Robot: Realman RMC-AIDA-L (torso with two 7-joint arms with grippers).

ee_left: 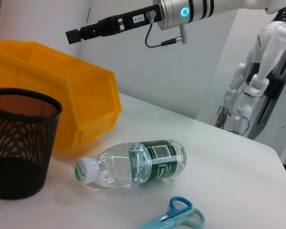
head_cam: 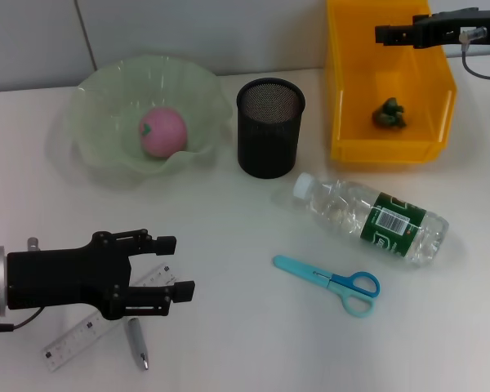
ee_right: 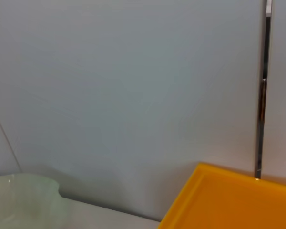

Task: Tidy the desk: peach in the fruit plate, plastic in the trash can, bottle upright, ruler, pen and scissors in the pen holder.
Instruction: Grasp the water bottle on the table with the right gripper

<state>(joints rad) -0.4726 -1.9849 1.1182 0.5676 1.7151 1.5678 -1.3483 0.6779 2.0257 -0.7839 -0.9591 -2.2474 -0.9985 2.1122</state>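
Observation:
A pink peach (head_cam: pixel 162 131) lies in the green fruit plate (head_cam: pixel 98 98). The black mesh pen holder (head_cam: pixel 269 126) stands empty beside it. Crumpled green plastic (head_cam: pixel 389 113) sits inside the yellow trash can (head_cam: pixel 347 90). My right gripper (head_cam: pixel 381 34) hovers partly open over that bin, holding nothing. The bottle (head_cam: pixel 371 216) lies on its side, with blue scissors (head_cam: pixel 331 282) flat in front of it. My left gripper (head_cam: pixel 176 266) is open low over the clear ruler (head_cam: pixel 73 341), and the silver pen (head_cam: pixel 137 343) lies just beside it.
The left wrist view shows the pen holder (ee_left: pixel 19 143), the lying bottle (ee_left: pixel 133 164), the scissors (ee_left: pixel 174 217) and the right gripper (ee_left: pixel 72 36) above the trash can (ee_left: pixel 86 95). Another robot (ee_left: pixel 257 71) stands beyond the table's far edge.

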